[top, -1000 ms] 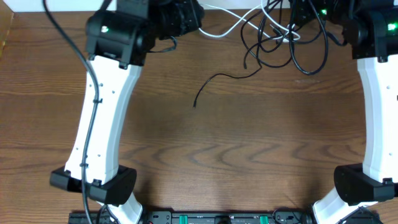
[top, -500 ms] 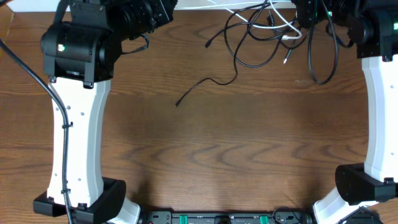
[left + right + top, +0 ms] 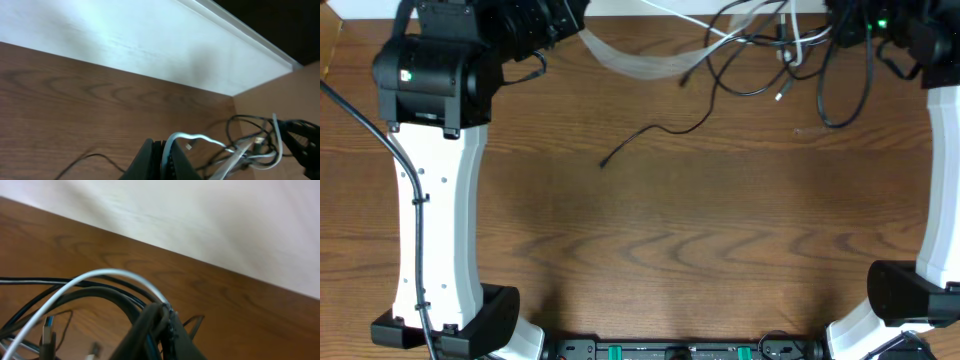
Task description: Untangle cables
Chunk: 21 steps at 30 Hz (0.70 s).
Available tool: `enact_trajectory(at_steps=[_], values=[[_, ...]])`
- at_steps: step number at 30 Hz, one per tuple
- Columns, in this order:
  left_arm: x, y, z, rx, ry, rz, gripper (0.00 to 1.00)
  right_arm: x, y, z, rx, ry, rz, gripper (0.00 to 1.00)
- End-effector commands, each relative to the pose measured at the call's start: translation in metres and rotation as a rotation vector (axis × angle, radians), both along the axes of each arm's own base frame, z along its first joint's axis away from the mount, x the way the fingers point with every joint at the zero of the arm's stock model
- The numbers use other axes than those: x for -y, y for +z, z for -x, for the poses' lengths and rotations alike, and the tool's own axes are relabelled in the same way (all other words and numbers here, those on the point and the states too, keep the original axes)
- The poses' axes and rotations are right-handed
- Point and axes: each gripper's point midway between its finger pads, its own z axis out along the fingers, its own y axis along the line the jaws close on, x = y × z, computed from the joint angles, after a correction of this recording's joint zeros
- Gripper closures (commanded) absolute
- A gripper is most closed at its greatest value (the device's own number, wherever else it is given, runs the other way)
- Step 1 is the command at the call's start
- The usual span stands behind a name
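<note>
The left gripper (image 3: 162, 148) has its fingers pressed together on the white cable (image 3: 192, 135). The cable comes out of the tips and runs toward 3 o'clock in the left wrist view, into a knot of cords. The right gripper (image 3: 162, 312) is closed too. In its own camera the white cable arcs in from 9 o'clock and ends at the tips, pinched there. The black cables (image 3: 90, 295) pass under the same fingers, and I cannot tell whether any of them is caught as well.

From overhead, the tangle sits at the table's far edge, around 1 o'clock, between the two wrists. Both sets of fingers are hidden there: the left under its dark wrist housing at 11 o'clock, the right partly cut off by the top of the frame. The white cable's stretch from the left wrist to the tangle is smeared into a pale band, so its line is hard to follow. A single black cord (image 3: 665, 127) trails from the tangle toward 8 o'clock and ends in a small plug on bare wood. Which cord crosses over which inside the knot cannot be made out.

The table (image 3: 670, 250) is dark brown wood grain. The left arm (image 3: 435, 200) and right arm (image 3: 942, 180) are white and rise along its 9 and 3 o'clock sides. Beyond the far edge stands a white wall (image 3: 125, 40), and a plain tan panel (image 3: 272, 95) meets it at 3 o'clock in the left wrist view.
</note>
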Motion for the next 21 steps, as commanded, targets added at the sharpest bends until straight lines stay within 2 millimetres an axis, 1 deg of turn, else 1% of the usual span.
enact_trajectory(at_steps=[1, 4, 8, 10, 13, 17, 18, 19, 21], values=[[-0.018, 0.013, 0.002, 0.047, 0.046, -0.024, 0.93, 0.028, 0.003, 0.001, 0.007, -0.085, 0.038, 0.97], [-0.026, 0.017, 0.004, 0.056, 0.064, -0.023, 0.92, 0.041, -0.001, 0.003, -0.012, -0.126, 0.056, 0.99], [-0.027, 0.018, 0.005, 0.06, 0.066, -0.023, 0.93, 0.041, 0.0, 0.002, -0.007, -0.121, 0.05, 0.99], [-0.028, 0.018, 0.005, 0.063, 0.064, -0.029, 0.93, 0.051, 0.0, 0.001, -0.006, -0.166, 0.082, 0.97], [-0.036, 0.019, 0.003, 0.071, 0.085, -0.044, 0.93, 0.061, -0.002, 0.002, -0.013, -0.201, 0.101, 0.96], [-0.066, 0.021, -0.001, 0.077, 0.159, -0.049, 0.93, 0.076, -0.004, 0.004, -0.024, -0.235, 0.104, 0.96], [-0.074, 0.022, -0.001, 0.077, 0.18, -0.049, 0.93, 0.079, -0.004, 0.004, -0.024, -0.244, 0.103, 0.96], [-0.087, 0.022, -0.002, 0.077, 0.21, -0.051, 0.93, 0.085, -0.004, 0.005, -0.026, -0.256, 0.099, 0.96], [-0.103, 0.022, -0.003, 0.078, 0.247, -0.055, 0.92, 0.088, -0.003, 0.005, -0.025, -0.262, 0.097, 0.96]])
